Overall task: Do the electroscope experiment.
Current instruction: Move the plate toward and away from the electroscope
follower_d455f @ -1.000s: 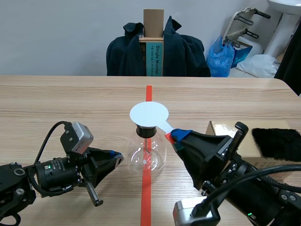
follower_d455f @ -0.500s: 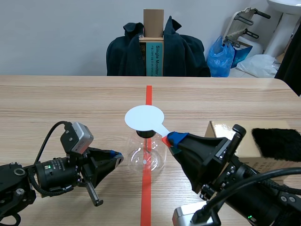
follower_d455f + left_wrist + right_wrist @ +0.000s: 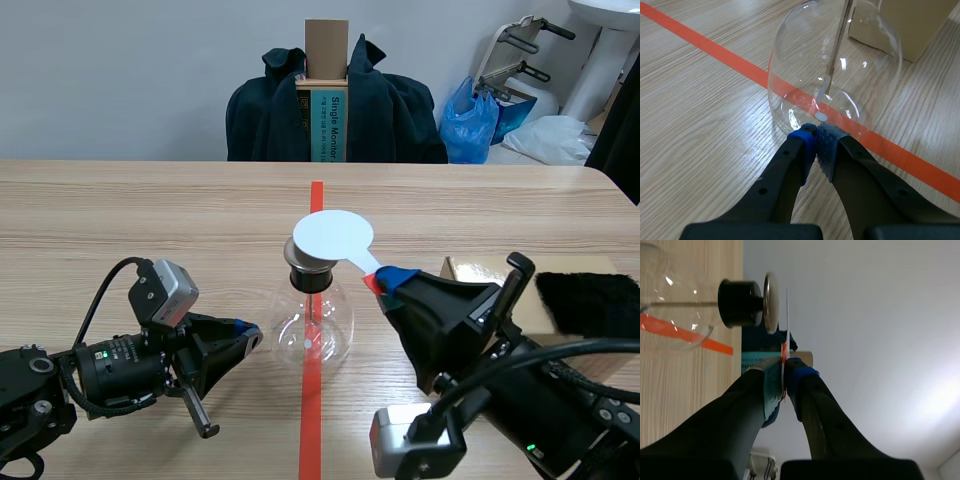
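Note:
The electroscope (image 3: 313,320), a clear glass flask with a black stopper and a metal top plate, stands on the red tape line at the table's middle. A white round paddle (image 3: 333,237) hovers just over the top plate, shifted to its right. My right gripper (image 3: 385,283) is shut on the paddle's handle. In the right wrist view the paddle (image 3: 787,320) shows edge-on between the gripper's (image 3: 784,365) fingers, close to the plate (image 3: 770,302) and stopper (image 3: 740,302). My left gripper (image 3: 250,335) lies low on the table, shut on nothing, with its tips (image 3: 815,137) at the flask's (image 3: 835,65) base.
A cardboard box (image 3: 480,275) sits to the right of the flask with a black fur cloth (image 3: 590,300) on it. Beyond the table's far edge a chair draped with a dark jacket (image 3: 330,110) holds a box. The cardboard box (image 3: 910,25) on the table also stands behind the flask in the left wrist view.
The right gripper has carried the white paddle first slightly left, then right and a little higher, uncovering the left side of the metal plate. The left arm has not moved.

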`<state>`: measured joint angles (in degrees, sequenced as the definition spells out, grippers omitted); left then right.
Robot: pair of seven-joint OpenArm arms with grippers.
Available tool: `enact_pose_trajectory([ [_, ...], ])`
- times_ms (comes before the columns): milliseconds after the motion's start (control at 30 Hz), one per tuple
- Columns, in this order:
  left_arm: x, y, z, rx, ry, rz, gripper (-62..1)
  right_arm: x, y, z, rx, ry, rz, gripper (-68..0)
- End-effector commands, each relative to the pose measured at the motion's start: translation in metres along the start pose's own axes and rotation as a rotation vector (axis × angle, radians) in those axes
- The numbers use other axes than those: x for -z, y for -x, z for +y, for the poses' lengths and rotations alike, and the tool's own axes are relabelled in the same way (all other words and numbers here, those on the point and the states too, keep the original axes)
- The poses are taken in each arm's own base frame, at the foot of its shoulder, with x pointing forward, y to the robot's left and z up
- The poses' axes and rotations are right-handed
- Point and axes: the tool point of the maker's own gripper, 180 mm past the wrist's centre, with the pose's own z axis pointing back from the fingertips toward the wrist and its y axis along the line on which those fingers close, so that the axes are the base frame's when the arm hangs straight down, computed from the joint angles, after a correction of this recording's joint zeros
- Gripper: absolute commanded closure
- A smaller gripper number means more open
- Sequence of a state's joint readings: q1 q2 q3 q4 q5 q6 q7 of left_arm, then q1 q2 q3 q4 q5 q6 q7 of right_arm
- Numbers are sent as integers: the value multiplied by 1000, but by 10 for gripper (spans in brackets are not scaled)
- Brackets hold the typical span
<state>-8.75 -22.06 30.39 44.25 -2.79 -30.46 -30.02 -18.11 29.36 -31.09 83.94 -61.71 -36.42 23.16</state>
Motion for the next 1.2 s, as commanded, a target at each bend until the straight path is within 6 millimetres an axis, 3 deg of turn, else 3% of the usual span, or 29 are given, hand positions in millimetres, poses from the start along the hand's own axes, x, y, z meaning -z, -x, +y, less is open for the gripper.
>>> enact_pose_trajectory([
  [0,5,-17,3,15,2,-47,-30,3,11,-11,-23,35,30,-8],
  [367,5,-17,3,15,2,-47,-30,-2,46,-12,-19,37,226,-8],
  [567,5,-17,3,15,2,-47,-30,-4,54,-12,-19,37,272,-8],
  [733,5,-17,3,14,2,-47,-30,-3,51,-12,-19,37,251,-8],
  [1167,5,-17,3,14,2,-47,-30,3,14,-11,-23,35,47,-8],
])
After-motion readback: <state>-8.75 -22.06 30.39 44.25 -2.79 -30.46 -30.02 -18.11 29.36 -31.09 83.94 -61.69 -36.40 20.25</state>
